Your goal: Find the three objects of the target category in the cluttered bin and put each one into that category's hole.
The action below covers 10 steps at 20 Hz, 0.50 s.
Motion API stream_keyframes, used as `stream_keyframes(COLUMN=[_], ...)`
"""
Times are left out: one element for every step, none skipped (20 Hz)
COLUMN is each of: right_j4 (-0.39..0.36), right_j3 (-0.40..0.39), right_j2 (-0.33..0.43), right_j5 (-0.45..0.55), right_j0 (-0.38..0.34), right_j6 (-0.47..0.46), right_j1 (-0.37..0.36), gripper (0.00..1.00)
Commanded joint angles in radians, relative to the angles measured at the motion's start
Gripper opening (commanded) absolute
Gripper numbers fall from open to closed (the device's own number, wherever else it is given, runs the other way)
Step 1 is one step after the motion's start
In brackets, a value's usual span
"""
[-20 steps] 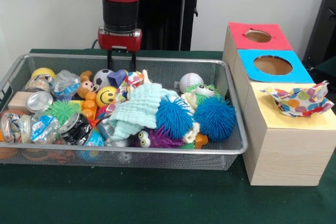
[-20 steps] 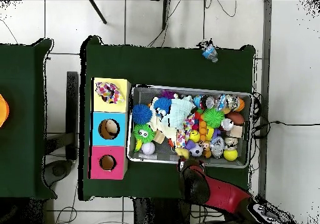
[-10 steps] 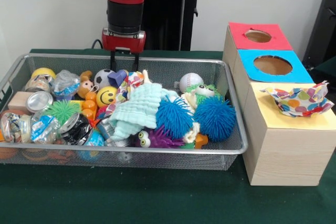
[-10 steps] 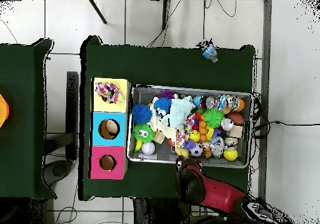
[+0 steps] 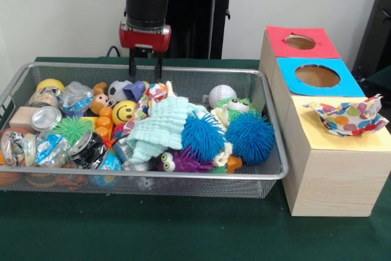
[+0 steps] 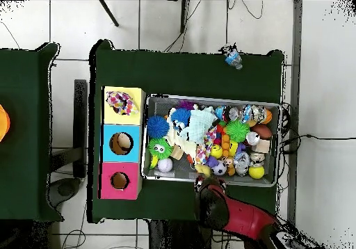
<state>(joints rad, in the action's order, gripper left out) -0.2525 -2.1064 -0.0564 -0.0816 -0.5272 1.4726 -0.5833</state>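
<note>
My gripper (image 5: 145,73) hangs open and empty over the back rim of the wire bin (image 5: 201,178), just above a soccer ball (image 5: 119,89) and a purple toy (image 5: 137,89). In the bin lie a yellow smiley ball (image 5: 124,112), a baseball (image 5: 222,95), two blue spiky balls (image 5: 250,137), a green spiky ball (image 5: 72,129), a mint cloth (image 5: 160,126) and crushed cans (image 5: 46,118). From above, the arm (image 6: 233,213) reaches the bin (image 6: 147,138) at its lower edge. The wooden box has a red hole (image 5: 300,42) and a blue hole (image 5: 317,76).
A spotted cloth (image 5: 348,117) lies on the box's yellow section. The box (image 6: 123,143) stands beside the bin on the green table (image 5: 183,230). A small plastic object (image 6: 233,57) lies at the table's far edge in the overhead view.
The gripper shifted slightly right along the bin's back rim, then lifted a little. It stays open; nothing in the bin moved.
</note>
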Motion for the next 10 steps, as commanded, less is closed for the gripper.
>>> stream_keyframes(right_j4=[0.08,0.084,0.086,0.085,0.087,0.085,0.086,0.088,0.091,0.099], right_j3=[-0.067,-0.062,-0.06,-0.047,-0.038,-0.011,0.004,0.035,0.047,0.06], right_j2=[0.067,0.079,0.085,0.087,0.089,0.09,0.099,0.109,0.11,0.099], right_j5=[0.253,0.262,0.263,0.26,0.26,0.239,0.234,0.225,0.223,0.222], right_j0=[0.02,0.015,0.013,0.012,0.01,0.009,0.001,0.0,0.003,0.02], right_j6=[0.166,0.165,0.167,0.163,0.163,0.165,0.162,0.16,0.161,0.169], right_j1=[-0.186,-0.191,-0.19,-0.185,-0.177,-0.147,-0.125,-0.092,-0.079,-0.072], gripper=[1.0,1.0,1.0,1.0,1.0,1.0,1.0,1.0,1.0,1.0])
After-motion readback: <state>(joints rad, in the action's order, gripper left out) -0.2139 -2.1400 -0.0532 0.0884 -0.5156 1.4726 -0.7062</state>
